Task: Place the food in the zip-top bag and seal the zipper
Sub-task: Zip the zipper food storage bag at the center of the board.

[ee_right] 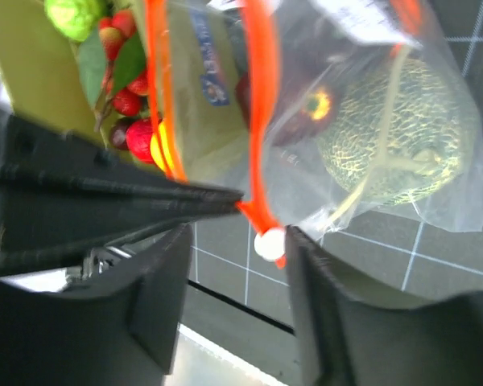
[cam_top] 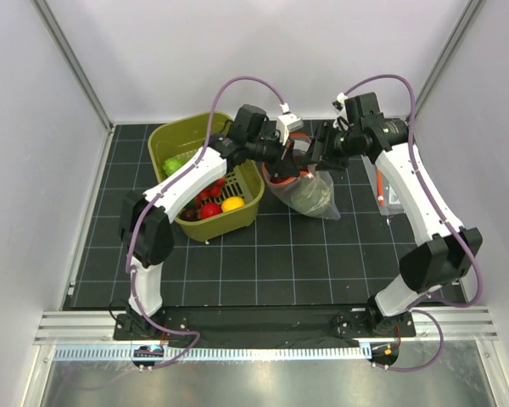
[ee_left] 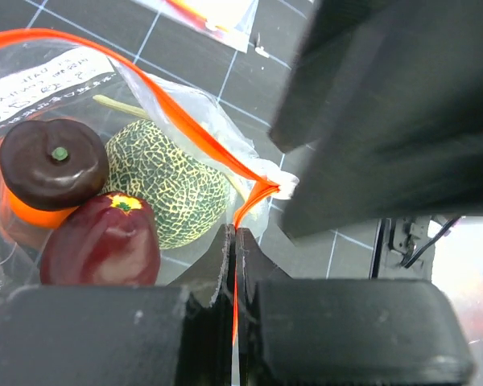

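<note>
The clear zip-top bag (cam_top: pixel 312 195) lies right of the basket. Inside it are a pale-green netted melon (ee_left: pixel 167 191), a dark round piece (ee_left: pixel 52 161) over something orange, and a red-purple piece (ee_left: pixel 105 241). My left gripper (ee_left: pixel 234 235) is shut on the orange-red zipper (ee_left: pixel 189 125) near the end of the bag's mouth. My right gripper (ee_right: pixel 237 253) stands open around the zipper's white end (ee_right: pixel 268 244), its fingers (ee_right: pixel 326 281) on either side without pinching it. Both grippers meet above the bag's mouth (cam_top: pixel 307 159).
The olive-green basket (cam_top: pixel 165 136) at the left holds more food: red (cam_top: pixel 210 209), yellow (cam_top: pixel 232 203) and green (cam_top: pixel 173 164) pieces. A flat packet (cam_top: pixel 382 188) lies on the black gridded mat, right of the bag, under the right arm. White walls enclose the table.
</note>
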You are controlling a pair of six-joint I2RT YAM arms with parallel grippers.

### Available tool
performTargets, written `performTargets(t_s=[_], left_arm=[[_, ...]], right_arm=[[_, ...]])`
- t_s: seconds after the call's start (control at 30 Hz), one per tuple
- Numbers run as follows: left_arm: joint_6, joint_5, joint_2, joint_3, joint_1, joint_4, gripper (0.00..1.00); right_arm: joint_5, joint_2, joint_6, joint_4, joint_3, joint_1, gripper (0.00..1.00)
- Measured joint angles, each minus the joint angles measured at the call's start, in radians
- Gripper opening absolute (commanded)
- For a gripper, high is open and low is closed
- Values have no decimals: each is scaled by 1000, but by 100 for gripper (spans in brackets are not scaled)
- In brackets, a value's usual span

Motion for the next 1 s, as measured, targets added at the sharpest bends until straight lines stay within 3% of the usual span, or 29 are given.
performTargets(t_s=[0.07,0.23,0.4,0.53,0.77,1.0], left_arm=[[-20,0,0,-4,0,18,0],[-60,1,0,-13,0,55,0],[-90,1,0,-13,0,68,0],[-107,0,0,-13,0,75,0],[-114,5,-1,-17,0,90,0],[-109,18,-13,-17,0,97,0]], right_arm=[[-14,-50,-6,50,-59,0,61],[-18,-225,-61,199,-248,0,55],[39,-375,-204,267,-376,14,52],[82,-409,-328,341,-447,29,55],[134,-537,-525,525,-739,32,59],[148,-558,-604,641,-761,31,59]])
